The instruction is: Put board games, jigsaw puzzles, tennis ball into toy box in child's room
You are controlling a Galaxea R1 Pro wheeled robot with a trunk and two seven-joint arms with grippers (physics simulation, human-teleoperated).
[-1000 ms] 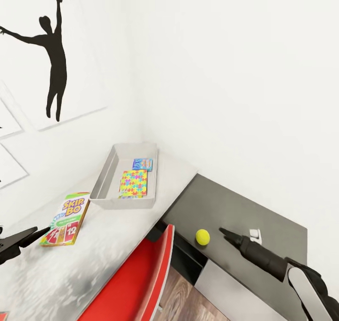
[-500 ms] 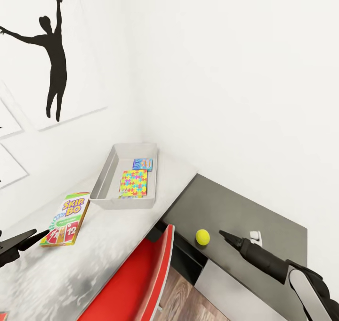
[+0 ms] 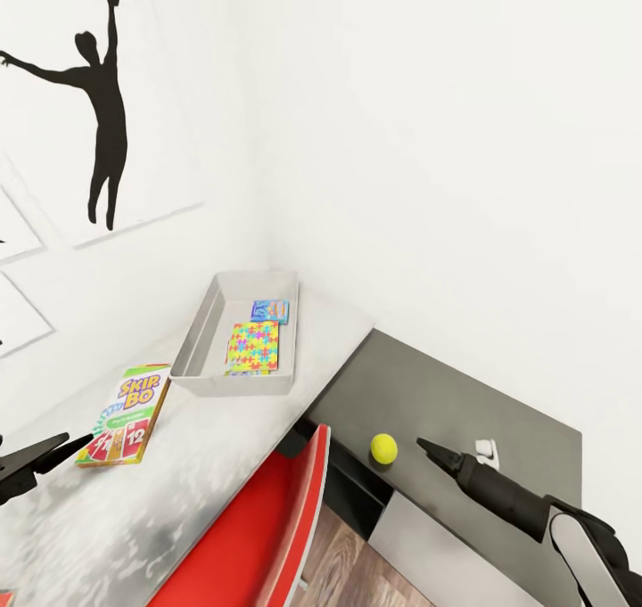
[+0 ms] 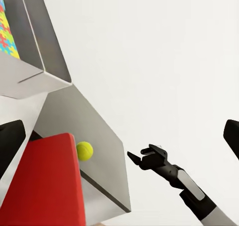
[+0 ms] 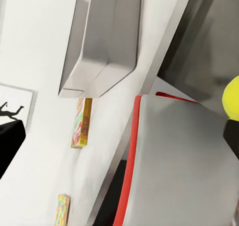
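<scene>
- The toy box [image 3: 234, 326] sat on the white surface [image 3: 205, 464] at its far end, close to the corner of the walls, with one long side along the left wall.
- Inside it lay a jigsaw puzzle [image 3: 252, 347] of bright interlocking pieces at the near end, and a smaller blue printed item [image 3: 269, 310] just beyond it toward the far end; what that item was could not be told.
- The Skip-Bo board game [image 3: 125, 414] lay flat on the same surface, near and to the left of the toy box and apart from it.
- The tennis ball [image 3: 384, 448] rested on the lower dark grey cabinet [image 3: 464, 393] to the right of the white surface, near the cabinet's near-left edge.
- The right hand [image 3: 432, 451] hovered over that cabinet just right of the tennis ball, pointing at it without touching. In the left wrist view its fingers [image 4: 144, 160] stood wide apart with nothing between them.
- A small white object [image 3: 483, 449] lay on the cabinet just beyond the right hand.
- The left hand [image 3: 53, 451] was at the left edge of the head view, over the white surface, its tip just beside the near-left corner of the Skip-Bo box; its fingers were spread apart and held nothing.
- A red chair back [image 3: 259, 536] stood at the near edge of the white surface, between the two arms.
- A black figure silhouette [image 3: 94, 90] marked the left wall.
</scene>
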